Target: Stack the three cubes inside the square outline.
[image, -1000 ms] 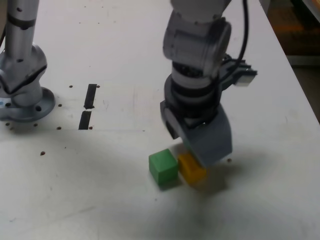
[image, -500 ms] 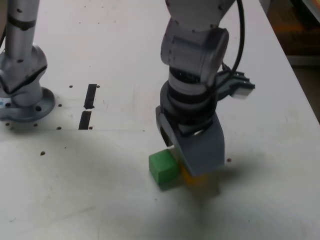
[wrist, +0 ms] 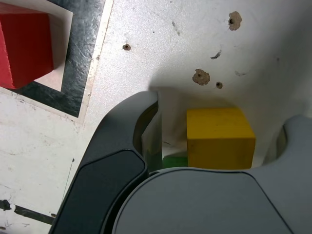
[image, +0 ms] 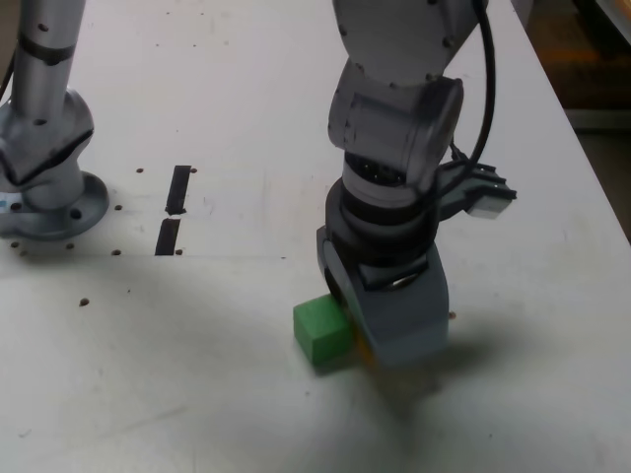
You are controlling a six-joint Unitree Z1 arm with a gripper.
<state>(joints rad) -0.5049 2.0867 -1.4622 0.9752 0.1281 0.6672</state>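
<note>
- Step in hand, my read: picking the yellow cube (wrist: 220, 138). gripper (image: 380, 330) is down at table level, straddling it.
- Wrist view: yellow cube sits between the two fingers (wrist: 146, 131), with a visible gap on the dark finger's side. Far side looks close to the other finger, but contact can't be confirmed. So jaws are apart, not clamped on anything yet.
- green cube (image: 321, 329) is just beside the yellow cube, on the exterior view's left of it. In the wrist view only a green sliver (wrist: 174, 161) shows by the dark finger, in the gap between that finger and yellow.
- red cube (wrist: 24, 46) is well away from the yellow cube, already sitting on the white centre of the square outline (wrist: 78, 63). Looks like base of the stack is placed; yellow or green goes on next.
- Next move calls for: close on yellow without dragging green along, lift straight up, carry over to red, set down square on top.
- Risk: dark finger nudging green as the jaws close.
- Hidden/unclear:
  - Exterior view: yellow cube almost fully behind the gripper body, only a thin orange edge shows; red cube and outline not visible at all.
  - Wrist view: red cube and outline cut off at the frame edge, so can't judge how centred red is.
  - Fingertip-to-table clearance not readable.
</note>
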